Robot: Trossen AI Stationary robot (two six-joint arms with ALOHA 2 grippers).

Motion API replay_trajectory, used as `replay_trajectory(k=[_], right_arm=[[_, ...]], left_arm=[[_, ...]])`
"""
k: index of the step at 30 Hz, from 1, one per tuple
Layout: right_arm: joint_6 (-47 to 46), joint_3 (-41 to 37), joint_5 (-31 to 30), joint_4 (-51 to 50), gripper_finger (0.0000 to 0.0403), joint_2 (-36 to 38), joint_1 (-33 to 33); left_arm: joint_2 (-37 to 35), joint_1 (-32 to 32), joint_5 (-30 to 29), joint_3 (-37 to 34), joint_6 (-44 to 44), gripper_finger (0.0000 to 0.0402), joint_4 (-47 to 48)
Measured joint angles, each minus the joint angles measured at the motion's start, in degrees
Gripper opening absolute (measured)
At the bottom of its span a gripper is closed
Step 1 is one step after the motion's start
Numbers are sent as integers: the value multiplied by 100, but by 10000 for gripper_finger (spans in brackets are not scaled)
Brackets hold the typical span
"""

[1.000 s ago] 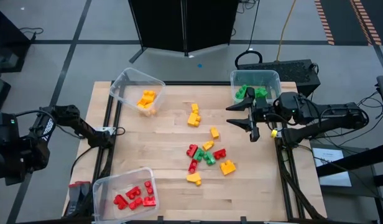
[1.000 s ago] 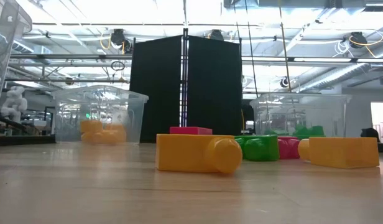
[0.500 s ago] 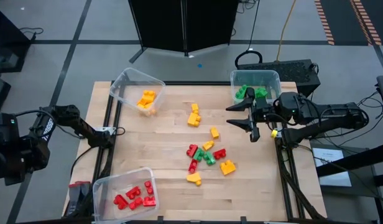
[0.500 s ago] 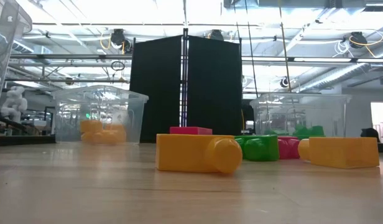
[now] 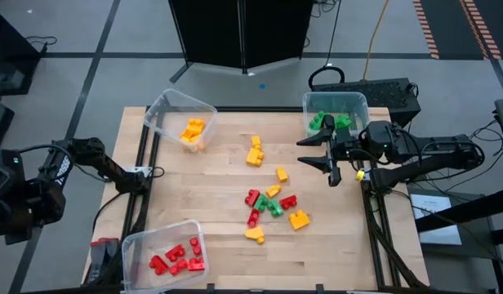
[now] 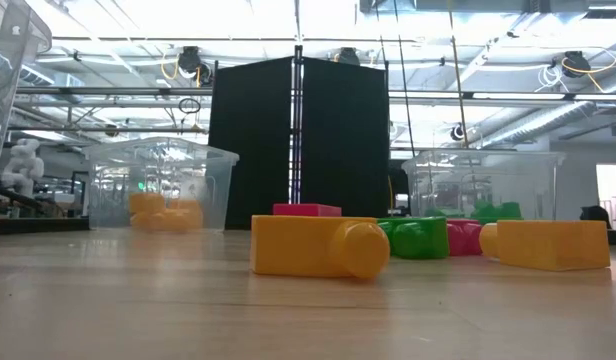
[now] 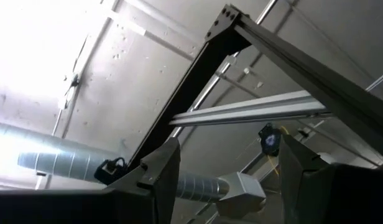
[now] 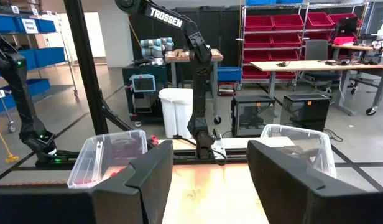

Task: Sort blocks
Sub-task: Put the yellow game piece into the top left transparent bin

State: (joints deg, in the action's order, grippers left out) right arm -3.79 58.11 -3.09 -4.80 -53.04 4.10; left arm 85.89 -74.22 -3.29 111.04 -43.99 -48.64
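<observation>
Loose blocks lie flat on the table's middle: a mixed red, green and yellow cluster (image 5: 272, 204) and yellow ones farther back (image 5: 254, 152). The low view shows a yellow block (image 6: 318, 247) closest, with a green one (image 6: 418, 238) behind it. My right gripper (image 5: 310, 153) is open, hovering level over the table's right side beside the green bin, pointing left; its wrist view shows its open fingers (image 8: 210, 180). My left gripper (image 7: 229, 180) is open and points at the ceiling; its arm (image 5: 88, 155) is folded at the table's left edge.
Three clear bins stand on the table: one with yellow blocks at the far left (image 5: 180, 121), one with green blocks at the far right (image 5: 336, 114), one with red blocks at the near left (image 5: 164, 253). Bare wood lies between the cluster and the bins.
</observation>
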Motion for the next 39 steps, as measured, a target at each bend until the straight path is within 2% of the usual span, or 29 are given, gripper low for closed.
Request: replay_trajectory(k=[8, 17, 39], right_arm=[[0, 0, 0, 0, 201, 0, 0], [0, -2, -2, 0, 201, 0, 1], [0, -2, -3, 0, 201, 0, 2]], left_arm=[[0, 0, -51, 0, -3, 161, 33], [0, 0, -439, 0, -28, 161, 22], [3, -61, -319, 1, 15, 161, 405]])
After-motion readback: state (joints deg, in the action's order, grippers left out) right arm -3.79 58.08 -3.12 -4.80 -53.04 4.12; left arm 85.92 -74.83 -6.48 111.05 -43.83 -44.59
